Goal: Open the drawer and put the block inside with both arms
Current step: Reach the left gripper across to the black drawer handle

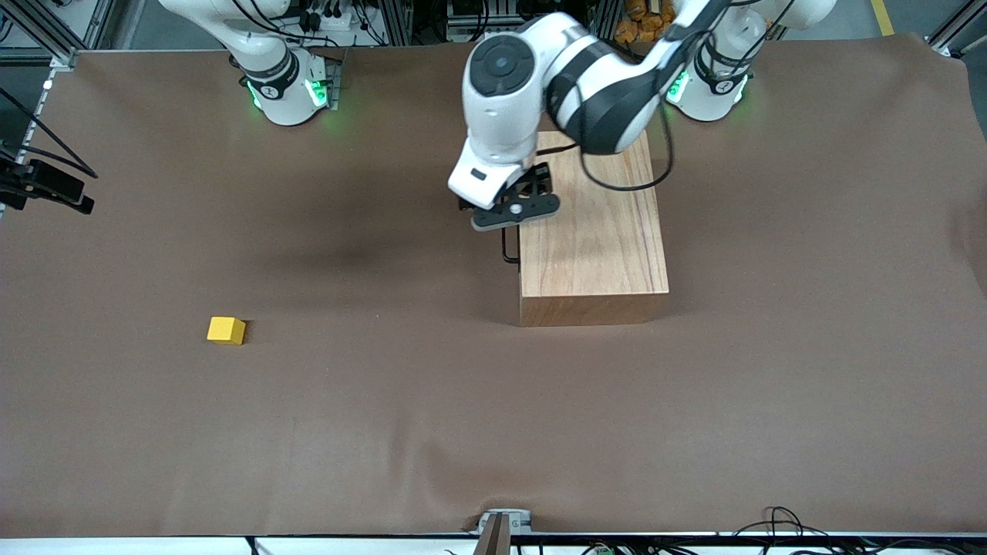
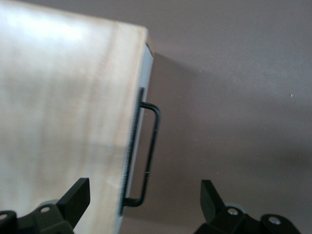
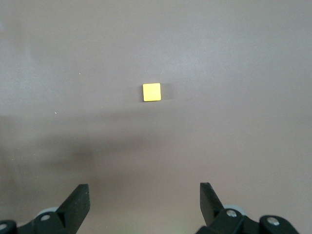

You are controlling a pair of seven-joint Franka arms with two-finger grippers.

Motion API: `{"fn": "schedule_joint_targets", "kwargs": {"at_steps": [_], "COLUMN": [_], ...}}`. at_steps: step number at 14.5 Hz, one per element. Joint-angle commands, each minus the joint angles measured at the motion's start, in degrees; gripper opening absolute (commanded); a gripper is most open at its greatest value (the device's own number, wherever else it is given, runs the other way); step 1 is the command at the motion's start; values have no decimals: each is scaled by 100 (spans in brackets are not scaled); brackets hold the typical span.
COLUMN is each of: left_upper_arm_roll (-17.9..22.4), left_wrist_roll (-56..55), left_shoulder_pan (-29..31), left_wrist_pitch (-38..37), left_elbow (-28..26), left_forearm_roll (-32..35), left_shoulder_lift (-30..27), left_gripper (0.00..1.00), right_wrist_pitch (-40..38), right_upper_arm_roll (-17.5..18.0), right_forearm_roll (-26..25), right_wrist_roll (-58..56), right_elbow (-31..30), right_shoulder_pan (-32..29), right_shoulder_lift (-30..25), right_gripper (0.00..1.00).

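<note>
Nearest the front camera we see the block (image 1: 226,330), alone on the brown surface (image 1: 385,432) toward the right arm's end, well apart from the wooden box (image 1: 592,231) and with open cloth on every side of it. The drawer (image 2: 138,146) sits shut in the box, its black wire handle (image 1: 507,248) facing the right arm's end, and the left pincer (image 1: 515,210) hangs spread over the handle and the box's top edge. In its wrist view the right pincer (image 3: 145,207) is spread too, high over bare surface with the block below.
</note>
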Motion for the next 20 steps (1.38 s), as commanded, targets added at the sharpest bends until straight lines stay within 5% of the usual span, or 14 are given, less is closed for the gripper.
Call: {"fn": "schedule_joint_targets", "kwargs": {"at_steps": [1, 5, 20], "left_upper_arm_roll": [126, 661, 583], "left_wrist_roll": [-215, -418, 1040], "left_shoulder_pan": [-169, -889, -970], "left_wrist_pitch": [-2, 68, 191], "left_elbow": [343, 387, 352], "left_forearm_roll": [160, 564, 530], "left_shoulder_lift": [271, 561, 1054], "left_gripper": [100, 100, 100], "right_wrist_pitch": [-97, -97, -97], "right_upper_arm_roll": [87, 78, 87], "right_forearm_roll": [-26, -17, -8], "right_wrist_roll": [-75, -75, -84], "right_elbow": [135, 135, 135], "right_shoulder_pan": [-121, -130, -244], "right_shoulder_lift": [24, 24, 33], "right_gripper": [100, 100, 100]}}
